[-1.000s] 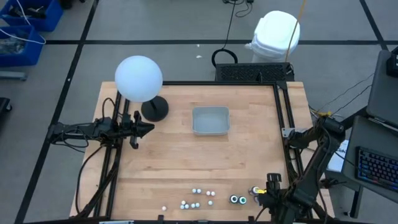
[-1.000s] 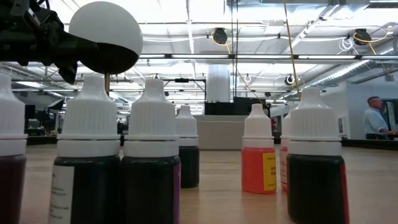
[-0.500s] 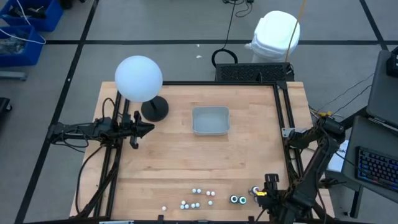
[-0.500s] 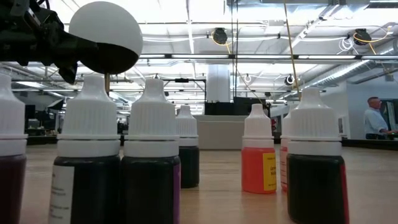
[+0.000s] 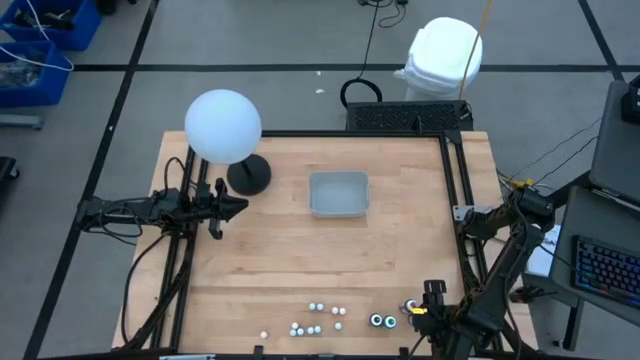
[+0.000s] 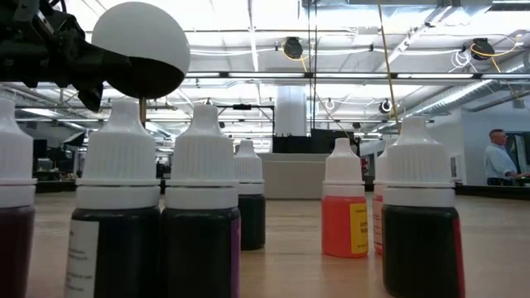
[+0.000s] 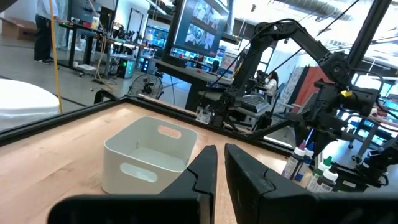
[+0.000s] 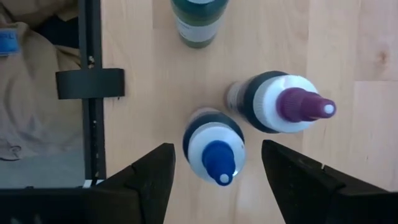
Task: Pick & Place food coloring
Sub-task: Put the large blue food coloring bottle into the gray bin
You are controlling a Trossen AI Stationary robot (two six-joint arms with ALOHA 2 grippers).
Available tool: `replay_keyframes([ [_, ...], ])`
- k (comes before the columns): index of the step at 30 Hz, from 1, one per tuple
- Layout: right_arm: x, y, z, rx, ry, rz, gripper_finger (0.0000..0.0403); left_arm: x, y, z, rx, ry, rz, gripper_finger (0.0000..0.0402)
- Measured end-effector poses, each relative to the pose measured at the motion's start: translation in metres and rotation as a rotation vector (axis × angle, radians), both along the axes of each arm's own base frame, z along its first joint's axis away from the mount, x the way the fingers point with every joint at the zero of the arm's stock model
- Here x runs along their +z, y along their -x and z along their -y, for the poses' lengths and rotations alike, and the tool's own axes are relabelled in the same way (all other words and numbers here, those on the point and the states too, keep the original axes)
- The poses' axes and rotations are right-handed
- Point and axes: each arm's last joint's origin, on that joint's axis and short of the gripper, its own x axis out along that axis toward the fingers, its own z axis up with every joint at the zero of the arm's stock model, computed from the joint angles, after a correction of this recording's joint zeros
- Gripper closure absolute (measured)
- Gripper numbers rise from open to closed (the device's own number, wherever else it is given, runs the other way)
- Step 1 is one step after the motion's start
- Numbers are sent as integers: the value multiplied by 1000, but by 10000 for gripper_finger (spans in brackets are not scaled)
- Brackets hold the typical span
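Observation:
The food coloring stands along the table's near edge: several tiny white-capped bottles [image 5: 315, 318] and, to their right, two dark round ones [image 5: 383, 321]. The low view shows the bottles [image 6: 199, 207] upright on their bases. My right gripper [image 5: 428, 298] hangs over the rightmost group, pointing down, open. In the right wrist view its fingers stand on either side of a blue-tipped bottle [image 8: 214, 140] without touching it, with a purple-tipped bottle [image 8: 283, 102] just beyond. My left gripper [image 5: 228, 207] waits shut at the table's left, nothing in it.
A white rectangular tray [image 5: 339, 193] sits at the table's middle, toward the far edge. A lamp with a white globe [image 5: 222, 125] stands at far left. A green bottle [image 8: 196, 22] and the black frame rail [image 8: 91, 93] lie close to my right gripper.
My right gripper has sunk a little toward the bottles at the near right, staying open. The bottles have not moved.

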Motion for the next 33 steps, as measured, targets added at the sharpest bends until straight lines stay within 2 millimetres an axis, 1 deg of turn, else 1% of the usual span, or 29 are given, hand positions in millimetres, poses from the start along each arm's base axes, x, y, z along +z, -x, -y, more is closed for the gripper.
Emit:
replay_keyframes([
  [7, 0, -1, 0, -2, 14, 24, 181, 0, 0, 0, 0, 0, 0, 364],
  [21, 0, -1, 1, -5, 23, 40, 213, 0, 0, 0, 0, 0, 0, 364],
  [33, 0, -1, 1, -5, 22, 38, 267, 0, 0, 0, 0, 0, 0, 364],
])
